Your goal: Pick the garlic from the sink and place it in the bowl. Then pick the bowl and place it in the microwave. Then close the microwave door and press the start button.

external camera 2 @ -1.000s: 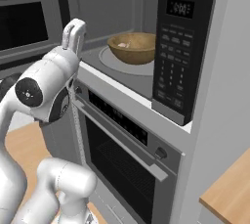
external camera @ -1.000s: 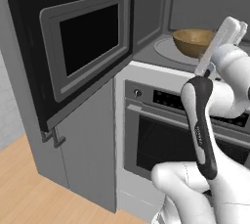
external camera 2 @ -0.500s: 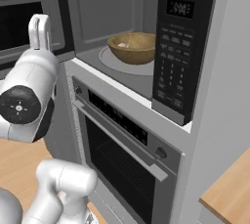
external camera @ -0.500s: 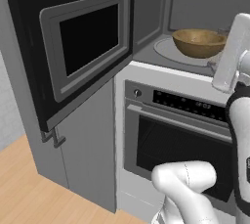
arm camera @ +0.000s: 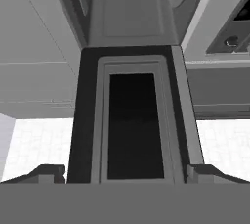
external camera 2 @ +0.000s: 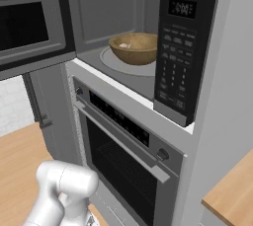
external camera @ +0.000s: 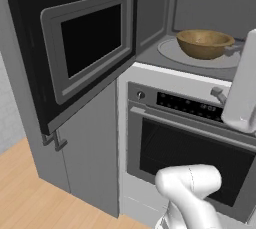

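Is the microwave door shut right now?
No, the microwave door stands swung wide open to the left, leaving the bowl on the turntable in plain sight.

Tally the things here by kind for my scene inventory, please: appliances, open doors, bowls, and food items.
Appliances: 2, the microwave and the oven
Open doors: 1, the microwave door
Bowls: 1, the brown wooden bowl on the turntable
Food items: 1, the garlic in the bowl
Total: 5

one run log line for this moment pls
bowl: on microwave turntable | garlic: in bowl | microwave door: open | gripper: open, facing door
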You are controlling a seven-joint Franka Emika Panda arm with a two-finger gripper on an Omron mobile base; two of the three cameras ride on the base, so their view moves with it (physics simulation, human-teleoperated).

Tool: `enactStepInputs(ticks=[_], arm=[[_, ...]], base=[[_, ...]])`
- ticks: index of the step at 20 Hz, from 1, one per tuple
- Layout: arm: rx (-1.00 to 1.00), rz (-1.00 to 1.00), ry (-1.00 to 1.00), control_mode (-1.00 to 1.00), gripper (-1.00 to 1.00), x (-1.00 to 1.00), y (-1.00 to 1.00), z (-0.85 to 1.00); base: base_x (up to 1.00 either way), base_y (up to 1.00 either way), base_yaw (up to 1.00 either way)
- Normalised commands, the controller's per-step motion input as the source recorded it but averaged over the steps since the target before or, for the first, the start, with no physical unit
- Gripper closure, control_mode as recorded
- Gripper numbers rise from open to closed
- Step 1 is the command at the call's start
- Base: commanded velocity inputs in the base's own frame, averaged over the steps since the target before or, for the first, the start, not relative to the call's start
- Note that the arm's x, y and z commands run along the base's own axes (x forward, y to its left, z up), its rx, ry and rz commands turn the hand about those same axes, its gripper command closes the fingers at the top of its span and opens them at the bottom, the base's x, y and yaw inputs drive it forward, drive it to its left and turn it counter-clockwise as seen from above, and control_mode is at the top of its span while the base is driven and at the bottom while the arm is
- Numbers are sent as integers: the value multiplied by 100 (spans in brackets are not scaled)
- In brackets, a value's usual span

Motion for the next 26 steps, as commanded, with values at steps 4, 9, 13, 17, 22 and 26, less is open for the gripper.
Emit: enactStepInputs(ticks=[4,9,13,17,22,26], arm=[[0,7,-10,-100,-100,-100,94,0],[0,1,-1,-100,-100,-100,100,-3],[1,0,-13,-100,-100,-100,94,-16],[6,-5,0,-100,-100,-21,90,-40],[16,-13,-3,-100,-100,40,75,-68],[5,-15,-5,-100,-100,100,56,-59]], base=[[0,0,0],[0,0,0],[0,0,0],[0,0,0],[0,0,0],[0,0,0]])
